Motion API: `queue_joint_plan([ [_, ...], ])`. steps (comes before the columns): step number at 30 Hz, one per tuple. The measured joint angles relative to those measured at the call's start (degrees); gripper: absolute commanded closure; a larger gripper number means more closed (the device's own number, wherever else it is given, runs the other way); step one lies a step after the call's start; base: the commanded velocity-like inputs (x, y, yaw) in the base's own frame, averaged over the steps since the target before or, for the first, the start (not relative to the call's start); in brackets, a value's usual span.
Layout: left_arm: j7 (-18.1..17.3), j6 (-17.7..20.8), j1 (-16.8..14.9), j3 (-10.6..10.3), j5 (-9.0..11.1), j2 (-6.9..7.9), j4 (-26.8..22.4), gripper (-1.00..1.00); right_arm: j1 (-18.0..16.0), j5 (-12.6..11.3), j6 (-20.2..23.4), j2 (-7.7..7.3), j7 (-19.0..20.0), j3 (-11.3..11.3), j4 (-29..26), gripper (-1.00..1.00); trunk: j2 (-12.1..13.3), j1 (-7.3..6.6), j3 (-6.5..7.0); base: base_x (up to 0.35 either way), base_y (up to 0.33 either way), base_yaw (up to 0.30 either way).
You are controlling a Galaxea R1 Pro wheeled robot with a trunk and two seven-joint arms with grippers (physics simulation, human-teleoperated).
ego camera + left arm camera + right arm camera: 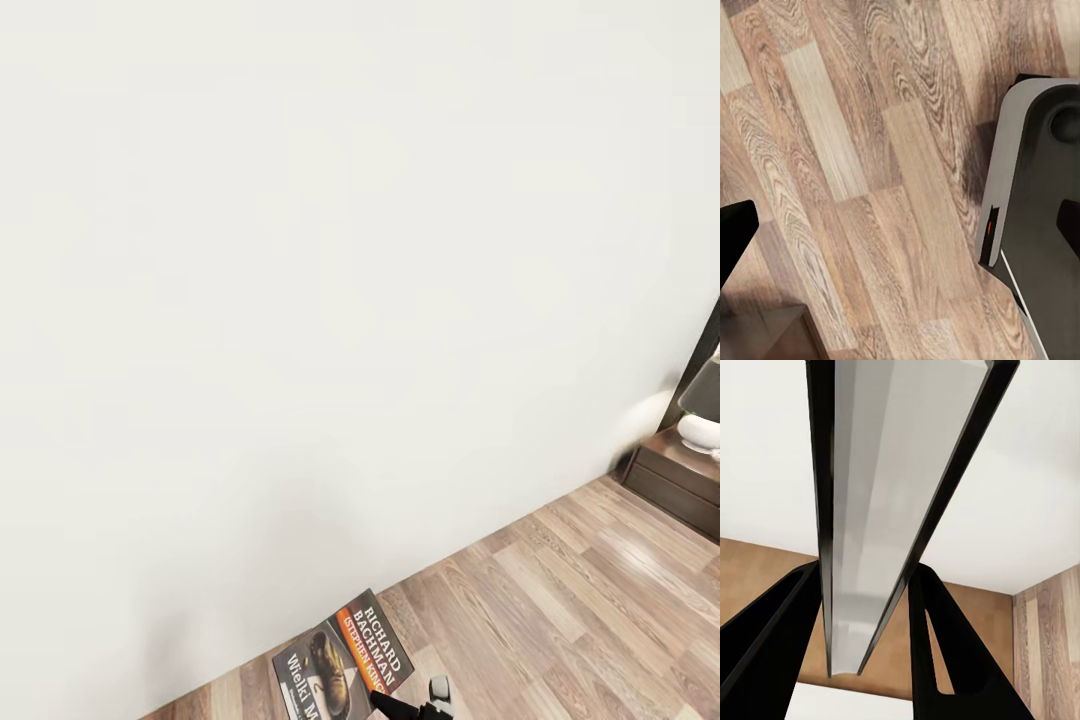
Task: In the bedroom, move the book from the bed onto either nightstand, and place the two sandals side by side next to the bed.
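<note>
Closest to you, at about 6 o'clock in the head view, your right gripper (415,708) has the book (343,660) pinched along its lower edge, cover facing up at you with the orange band and "RICHARD BACHMAN" readable. The right wrist view backs that up: the two black fingers (945,660) sit on either side of the book (881,510), seen edge-on with its pale page block running away from the camera, so they're clamped narrow on it.

The left gripper (735,232) shows as two dark finger tips over the wood-plank floor (870,187), next to a grey part of the robot's body (1035,210). Those fingers are wide apart.

Further out, the floor (560,600) runs to the white wall (300,250). Out at 3 o'clock is a dark wood nightstand (680,480) with what looks like a white lamp base (700,430) on top.
</note>
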Motion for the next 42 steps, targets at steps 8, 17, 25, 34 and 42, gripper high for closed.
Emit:
queue_joint_plan([
  [8,0.0,0.0,0.0,0.0,0.0,0.0,0.0,-1.0,0.0,0.0,0.0,-0.04,0.0,0.0,0.0,1.0,0.0,0.0,0.0,0.001,0.007,-0.009],
  [17,0.0,0.0,0.0,0.0,0.0,0.0,0.0,-1.0,0.0,-0.1,0.0,-0.15,0.0,-0.1,0.0,1.0,0.0,-0.01,-0.25,0.049,0.082,-0.159],
  [25,0.0,0.0,0.0,-0.1,0.0,0.0,0.0,-1.0,0.2,-0.1,0.0,-0.09,0.0,-0.1,0.0,1.0,0.1,-0.02,-0.7,0.081,0.136,-0.199],
  [34,0.0,-0.1,0.0,-0.1,0.0,0.0,0.0,-1.0,0.2,-0.1,0.0,-0.1,0.0,-0.1,0.0,1.0,0.1,-0.01,-1.3,0.047,0.087,-0.202],
  [42,0.0,-0.1,0.0,-0.1,-0.1,0.0,0.0,-1.0,0.2,-0.1,0.1,-0.1,0.0,-0.1,0.0,1.0,0.1,-0.01,-1.85,0.007,0.013,-0.201],
])
